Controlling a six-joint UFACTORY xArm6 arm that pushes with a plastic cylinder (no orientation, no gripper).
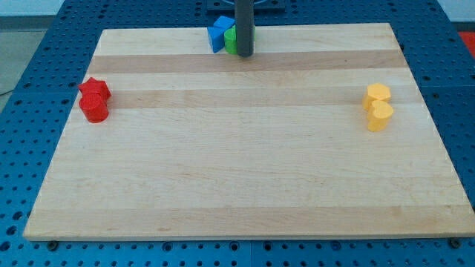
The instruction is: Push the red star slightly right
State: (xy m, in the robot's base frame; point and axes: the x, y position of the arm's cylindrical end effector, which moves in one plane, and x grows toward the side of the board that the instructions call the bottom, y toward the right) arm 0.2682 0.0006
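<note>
At the left edge of the pale wooden board (245, 170), toward the far side, sits the red star-shaped block (95, 89), the one I am meant to nudge. Touching it on its near side is a second red block (94, 107), rounder in outline, though I cannot make out its exact shape. The two form a tight pair just inside the board's left margin. Moving right, the wide middle stretch of plank lies between them and my rod. At the far edge, a little left of centre, a blue block (218, 34) with an angular outline rests on the board, and a green block (231, 40) sits just beside it on its right, mostly hidden behind my dark straight rod. My tip (245, 55) stands on the board at the green block's right side, close against it as far as I can tell, and well apart from the red star. I have no jaws to open or close; the rod holds nothing and only rests by the green block. Farther right, near the right edge, two yellow blocks are stacked in the view: the far yellow block (378, 95) touches the near yellow block (379, 116), the far one a hexagon, the near one heart-shaped. Blue pegboard (30, 44) surrounds the board.
</note>
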